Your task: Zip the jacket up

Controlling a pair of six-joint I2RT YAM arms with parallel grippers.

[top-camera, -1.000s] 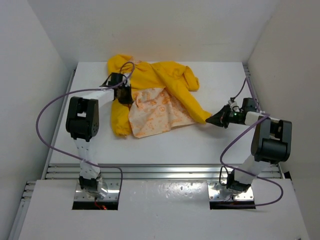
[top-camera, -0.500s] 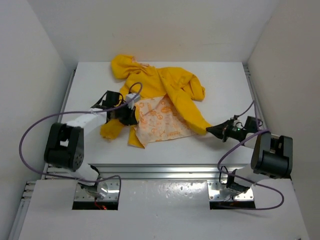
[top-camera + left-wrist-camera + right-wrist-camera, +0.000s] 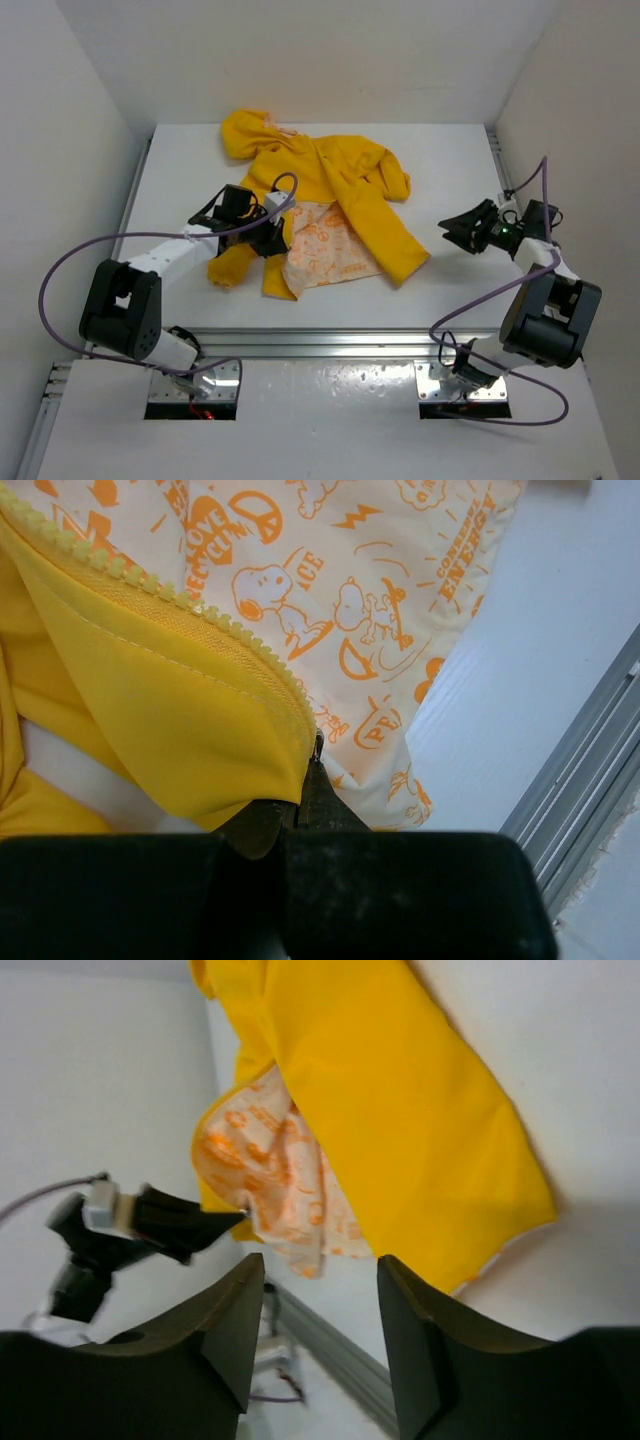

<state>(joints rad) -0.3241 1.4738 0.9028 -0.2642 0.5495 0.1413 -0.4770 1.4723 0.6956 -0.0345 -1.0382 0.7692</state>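
Top external | left gripper (image 3: 270, 240) pinching jacket (image 3: 345, 185) front edge | right gripper (image 3: 450, 232) jaws spread, apart from jacket's right side

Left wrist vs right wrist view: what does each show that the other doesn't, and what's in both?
Only left wrist: the zipper teeth along the jacket's yellow front edge, close up. Only right wrist: the yellow right front panel lying flat to its hem, and the right claw open, holding nothing. Both: the jacket, its printed cream lining, the left claw shut on the jacket's edge, the white table and the metal rail.
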